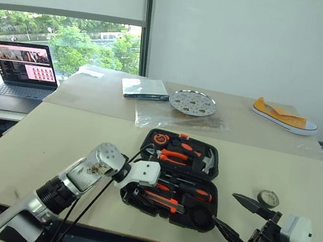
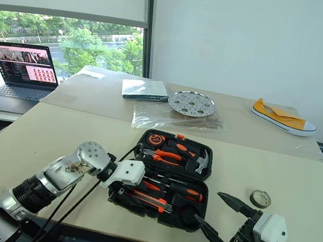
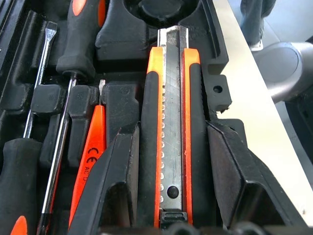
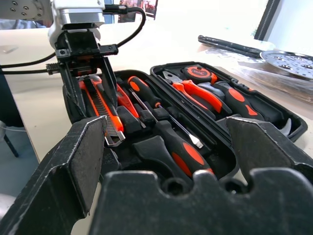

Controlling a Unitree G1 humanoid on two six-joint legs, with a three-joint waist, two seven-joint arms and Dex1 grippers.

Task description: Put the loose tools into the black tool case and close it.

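Observation:
The black tool case (image 1: pixel 217 163) lies open on the near table, with orange pliers, a hammer and a tape measure in its far half. Two black-and-orange screwdrivers (image 1: pixel 191 189) and a slim orange tool (image 3: pixel 90 152) rest in the near half. My left gripper (image 1: pixel 137 191) reaches down over the case's near left corner, shut on the orange-black utility knife (image 3: pixel 171 122), which lies along its recess. The small grey tape roll (image 1: pixel 268 198) sits on the table to the right of the case. My right gripper (image 1: pixel 226 210) hovers open at the case's near right corner, holding nothing.
A laptop (image 1: pixel 20 69) stands open on a lower desk at the far left. On the far table lie a flat packet (image 1: pixel 145 88), a perforated metal plate (image 1: pixel 193 102) on clear plastic sheeting, and a yellow shoe (image 1: pixel 284 116). The table's front edge runs just below the case.

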